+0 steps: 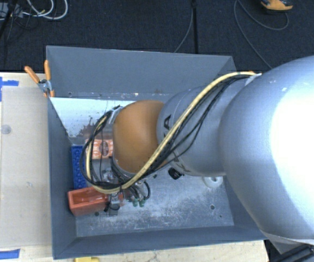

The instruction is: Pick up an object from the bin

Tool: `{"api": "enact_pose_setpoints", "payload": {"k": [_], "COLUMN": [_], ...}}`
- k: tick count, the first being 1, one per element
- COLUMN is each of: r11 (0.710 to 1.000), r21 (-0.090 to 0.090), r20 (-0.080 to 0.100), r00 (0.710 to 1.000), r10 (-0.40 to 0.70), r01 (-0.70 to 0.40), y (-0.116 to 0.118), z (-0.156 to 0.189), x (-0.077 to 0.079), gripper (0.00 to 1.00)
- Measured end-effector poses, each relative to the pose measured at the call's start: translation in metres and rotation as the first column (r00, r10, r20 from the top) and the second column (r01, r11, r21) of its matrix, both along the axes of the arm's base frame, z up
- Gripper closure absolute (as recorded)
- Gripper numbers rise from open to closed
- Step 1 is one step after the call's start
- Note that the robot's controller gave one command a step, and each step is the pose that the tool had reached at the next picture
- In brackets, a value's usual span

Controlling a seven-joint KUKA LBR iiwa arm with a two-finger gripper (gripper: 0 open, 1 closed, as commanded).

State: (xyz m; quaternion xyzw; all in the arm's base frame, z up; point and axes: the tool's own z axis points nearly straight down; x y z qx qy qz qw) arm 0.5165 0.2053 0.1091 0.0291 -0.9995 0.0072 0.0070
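Red-brown block [86,201] lies on the floor of the grey bin [146,236], at the lower end of the blue studded plate [78,165]. Just right of that plate's lower end, I see the gripper [114,203] low beside the block. Under the arm's orange cover [137,132], right of the plate, I cannot make out whether it is parted or closed.

You've got the arm [266,146] coming in from the right, silver links angled down and to the left. The orange wrist cover [137,135] faces the camera, with cables [162,141] looped round it. The gripper [113,201] sits low beneath that cover, mostly hidden.
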Motion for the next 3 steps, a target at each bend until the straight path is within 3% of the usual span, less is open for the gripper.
{"api": "enact_pose_setpoints", "payload": {"k": [1,2,3], "r11": [1.0,1.0,1.0], "r21": [0.0,0.003,-0.005], "r20": [-0.002,0.008,-0.016], "r00": [1.0,1.0,0.999], "r10": [0.021,0.026,0.029], "r01": [-0.021,-0.026,-0.029], "y": [-0.001,0.002,0.002], "z": [0.061,0.084,0.106], "x": [0.005,0.008,0.001], "gripper": [1.0,1.0,1.0]}}
